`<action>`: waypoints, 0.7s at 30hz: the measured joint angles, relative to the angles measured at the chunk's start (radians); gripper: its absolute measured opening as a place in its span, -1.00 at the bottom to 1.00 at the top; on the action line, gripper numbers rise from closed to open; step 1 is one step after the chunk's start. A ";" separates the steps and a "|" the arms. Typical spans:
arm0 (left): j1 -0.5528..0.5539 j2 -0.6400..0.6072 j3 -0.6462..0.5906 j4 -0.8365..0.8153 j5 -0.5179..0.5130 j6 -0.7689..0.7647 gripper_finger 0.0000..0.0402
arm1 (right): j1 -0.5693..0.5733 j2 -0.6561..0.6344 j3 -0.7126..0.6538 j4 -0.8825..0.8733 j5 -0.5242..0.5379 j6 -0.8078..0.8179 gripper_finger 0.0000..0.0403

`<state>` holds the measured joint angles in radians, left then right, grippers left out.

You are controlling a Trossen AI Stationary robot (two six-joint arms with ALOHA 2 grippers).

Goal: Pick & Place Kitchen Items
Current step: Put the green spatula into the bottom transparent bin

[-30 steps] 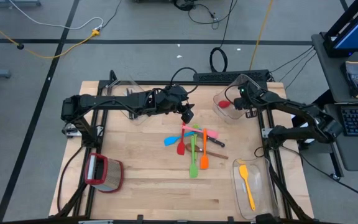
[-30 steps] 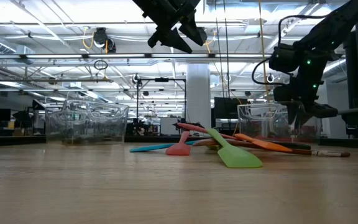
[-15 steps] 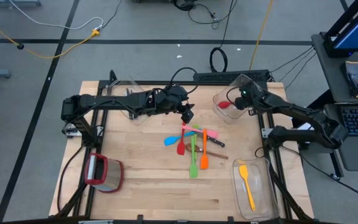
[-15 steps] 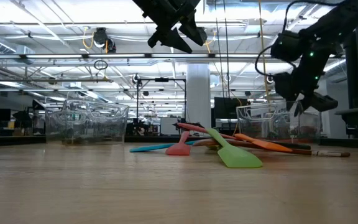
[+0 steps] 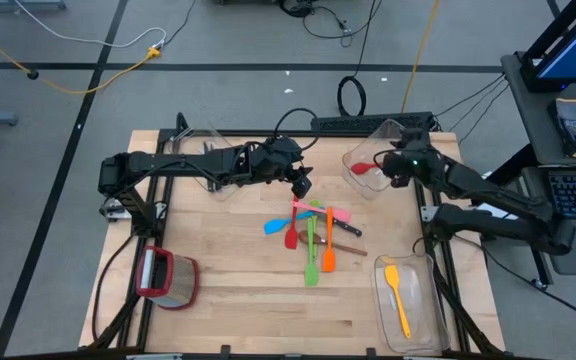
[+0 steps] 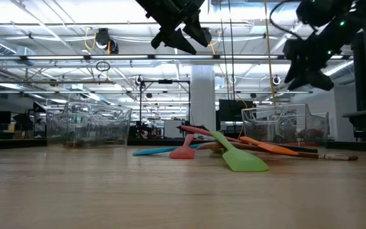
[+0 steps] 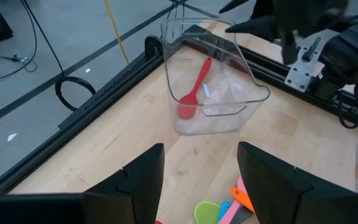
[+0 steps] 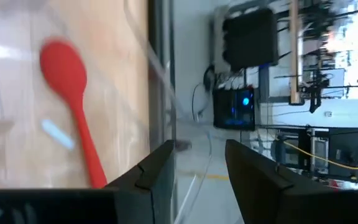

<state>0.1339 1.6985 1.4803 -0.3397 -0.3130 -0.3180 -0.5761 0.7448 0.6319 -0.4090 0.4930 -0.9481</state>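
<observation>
The kitchen items lie in a loose pile [image 5: 313, 235] at mid-table: green, orange, pink, red and blue spatulas and spoons. A red spoon [image 7: 194, 90] lies flat on the floor of the clear bin [image 5: 380, 126] at the far right. My right gripper [image 5: 388, 171] hangs open above that bin, empty; it shows high up in the low view [image 6: 310, 70]. My left gripper [image 5: 301, 183] hovers open over the table just beyond the pile, holding nothing, high in the low view [image 6: 186, 35].
A second clear bin [image 5: 430, 300] at the near right holds a yellow spatula [image 5: 398, 298]. A red-rimmed container [image 5: 168, 278] stands at the near left and another clear bin [image 5: 203, 160] at the far left. Bare wood lies between the pile and the near edge.
My right gripper has risen out of the far right bin and moved slightly left, tipping from steeply down to nearer level. The red spoon stays lying in the bin.
</observation>
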 joint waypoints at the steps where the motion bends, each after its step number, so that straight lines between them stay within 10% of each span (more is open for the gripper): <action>1: 0.000 0.000 0.000 0.000 0.000 0.000 0.04 | 0.017 -0.017 0.000 0.000 -0.002 0.037 -0.33; 21: -0.020 0.000 0.000 0.000 0.054 0.001 0.04 | 0.194 -0.168 0.000 0.284 -0.753 0.922 -0.33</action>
<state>0.1140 1.6985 1.4803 -0.3397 -0.2591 -0.3168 -0.3820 0.5770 0.6319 -0.1252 -0.2599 -0.0258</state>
